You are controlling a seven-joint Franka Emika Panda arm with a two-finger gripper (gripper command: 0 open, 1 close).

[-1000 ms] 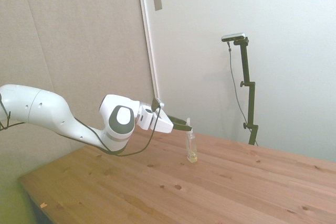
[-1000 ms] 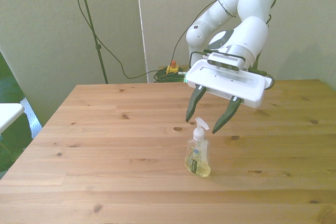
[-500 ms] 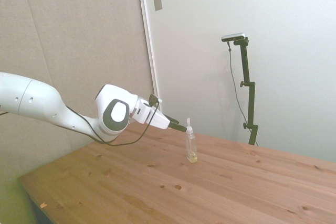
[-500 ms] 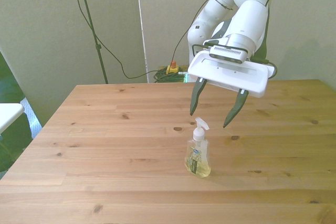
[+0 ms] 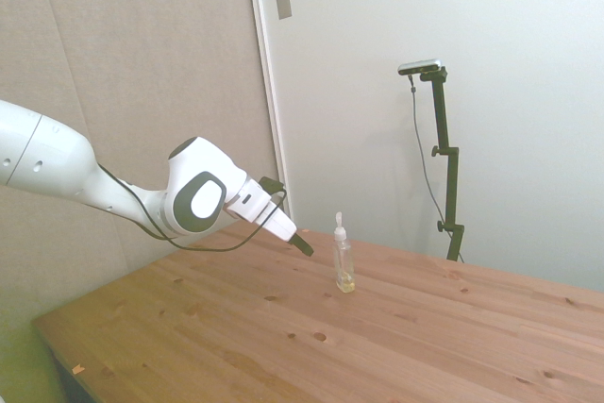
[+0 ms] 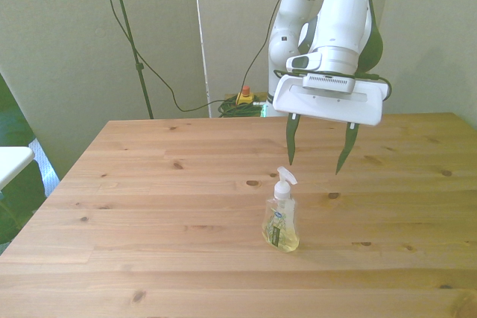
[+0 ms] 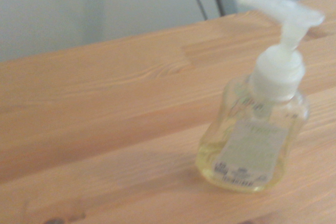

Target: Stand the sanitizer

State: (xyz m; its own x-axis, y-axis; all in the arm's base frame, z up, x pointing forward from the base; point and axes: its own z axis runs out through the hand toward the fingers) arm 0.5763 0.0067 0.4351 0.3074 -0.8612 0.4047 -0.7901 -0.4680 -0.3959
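The sanitizer (image 6: 281, 223) is a small clear bottle with yellowish liquid, a white pump top and a white label. It stands upright on the wooden table (image 6: 149, 206), seen too in the side view (image 5: 343, 265) and close up in the wrist view (image 7: 257, 135). My gripper (image 6: 317, 156) hangs open above and behind the bottle, nothing between its dark fingers (image 6: 291, 143). In the side view the gripper (image 5: 302, 244) sits to the left of the bottle, apart from it.
A cable and a small yellow box with a red button (image 6: 244, 96) lie on the floor behind the table. A white surface edge (image 6: 11, 161) shows at the front view's left.
The gripper has let go of the upright sanitizer's pump and drawn back and up, away from the bottle. The bottle has stayed in place.
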